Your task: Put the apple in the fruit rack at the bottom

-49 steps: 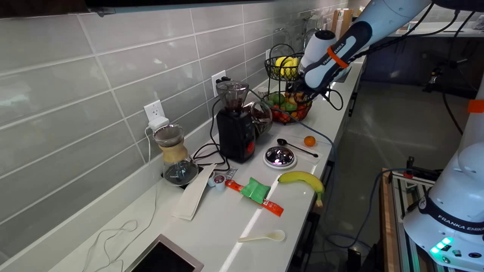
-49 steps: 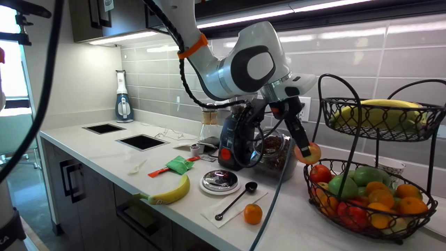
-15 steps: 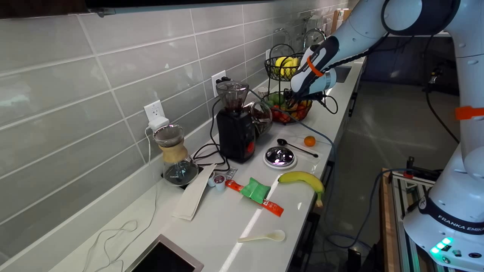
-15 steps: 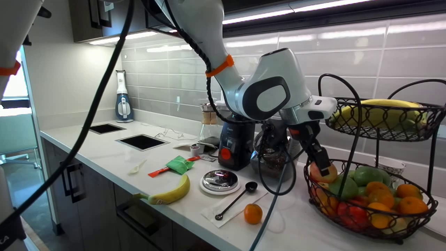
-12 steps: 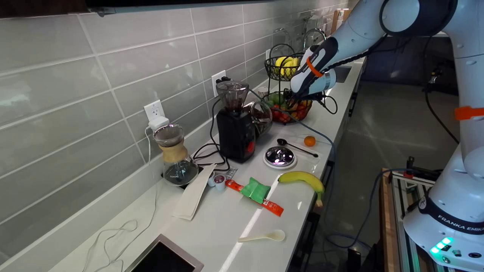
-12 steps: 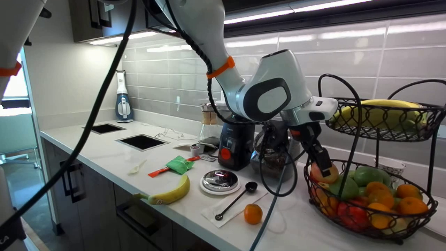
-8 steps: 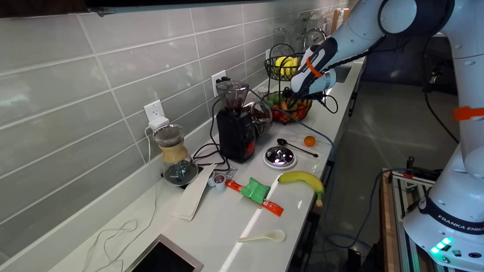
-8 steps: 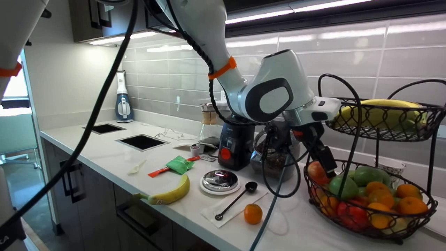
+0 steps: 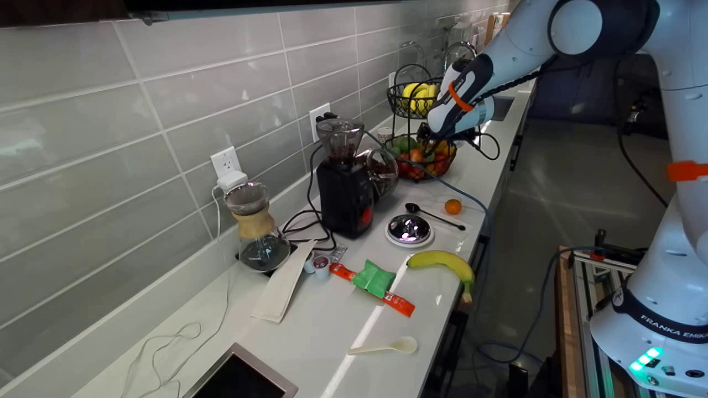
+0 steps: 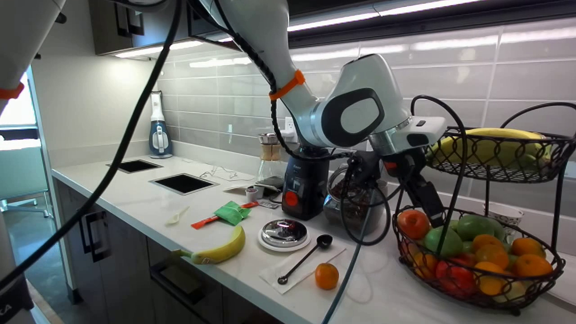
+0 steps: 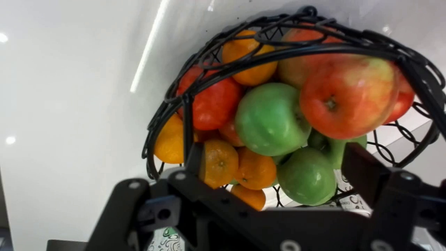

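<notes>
- End effector [image 11: 277, 160]: fingers [image 11: 362, 169] standing apart, nothing clamped between them, tips over the mixed fruit [image 11: 256, 169] in the wrist view. Release looks finished, so the step in hand is probably withdrawal.
- Next move, by my judgement: rise and back out, keeping the fingers from catching the black wire upright [image 11: 188, 122] near them or nudging what lies just below.
- Smooth round red-and-yellow apple [image 11: 348, 96]: it sits high among the mixed fruit, just beside a glossy round green fruit [image 11: 273, 118], within the wide lower basket [image 11: 303, 51] of the tall black wire fruit rack [image 10: 490, 174], where the task wants it.
- Farther out, on the glossy white surface [image 10: 387, 274]: a small round orange fruit [image 10: 327, 276] and a curved yellow banana [image 10: 222, 250], both apart from the rack.
- Against the earliest frame: there the apple hangs clamped in the fingers near the basket's rim; now it lies in the basket, and the end effector is free of it.
</notes>
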Robot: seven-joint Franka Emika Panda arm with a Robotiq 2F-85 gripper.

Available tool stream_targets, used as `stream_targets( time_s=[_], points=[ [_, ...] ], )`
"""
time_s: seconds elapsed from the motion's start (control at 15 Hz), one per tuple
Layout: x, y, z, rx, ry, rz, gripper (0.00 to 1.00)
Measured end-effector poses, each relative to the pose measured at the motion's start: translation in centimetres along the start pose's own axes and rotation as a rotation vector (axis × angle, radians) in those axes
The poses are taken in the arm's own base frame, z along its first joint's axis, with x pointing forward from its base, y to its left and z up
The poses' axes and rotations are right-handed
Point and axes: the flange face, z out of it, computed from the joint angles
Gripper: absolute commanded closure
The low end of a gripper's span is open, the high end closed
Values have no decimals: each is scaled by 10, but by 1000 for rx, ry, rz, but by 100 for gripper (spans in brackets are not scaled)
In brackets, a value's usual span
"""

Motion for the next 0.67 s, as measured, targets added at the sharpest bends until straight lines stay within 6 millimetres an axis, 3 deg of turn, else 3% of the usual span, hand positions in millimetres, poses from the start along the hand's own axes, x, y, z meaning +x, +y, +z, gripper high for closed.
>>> stream_targets(
  time_s=[0.67],
  points=[
    [-9, -15, -29, -216, -195, 31, 0]
  ],
)
